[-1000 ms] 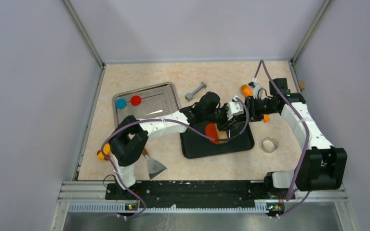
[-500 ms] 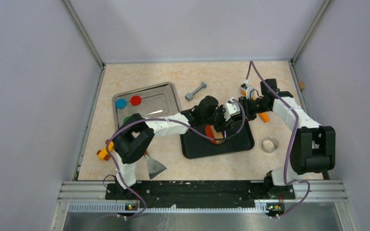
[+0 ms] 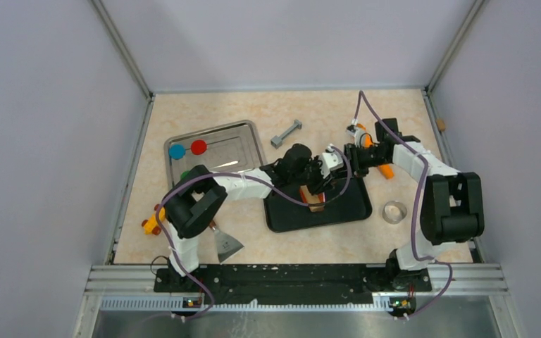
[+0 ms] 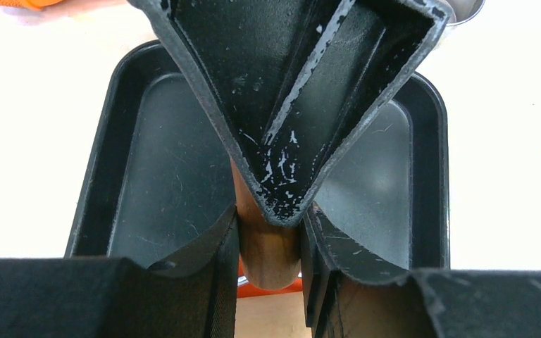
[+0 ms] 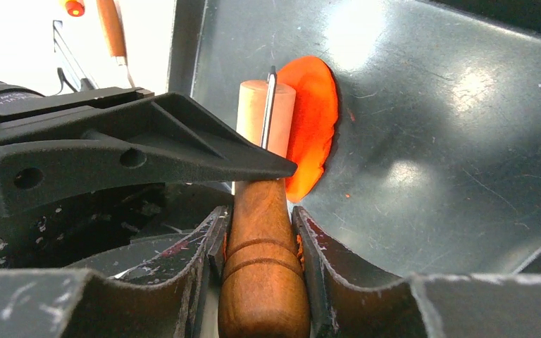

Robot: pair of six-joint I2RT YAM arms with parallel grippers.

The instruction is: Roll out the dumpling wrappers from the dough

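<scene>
I see both arms meeting over the black tray [image 3: 349, 211]. The right gripper [image 5: 260, 225] is clamped narrowly on the dark turned handle of a wooden rolling pin [image 5: 252, 120]. The left gripper [image 4: 269, 239] pinches the same pin close beside it, jaws tight against the wood on either side. The dough [image 5: 317, 120] lies inside the black tray as a flattened orange-red patch, partly under the pin's pale barrel. I cannot tell whether the pin is pressing on it. The dumpling wrappers [image 3: 198, 146], a red disc and a blue one side by side, sit in a metal tray [image 3: 236, 144] just left of the black tray. A green one there is half hidden by the left arm. A ring cutter [image 3: 394, 211] stands just right of the black tray.
</scene>
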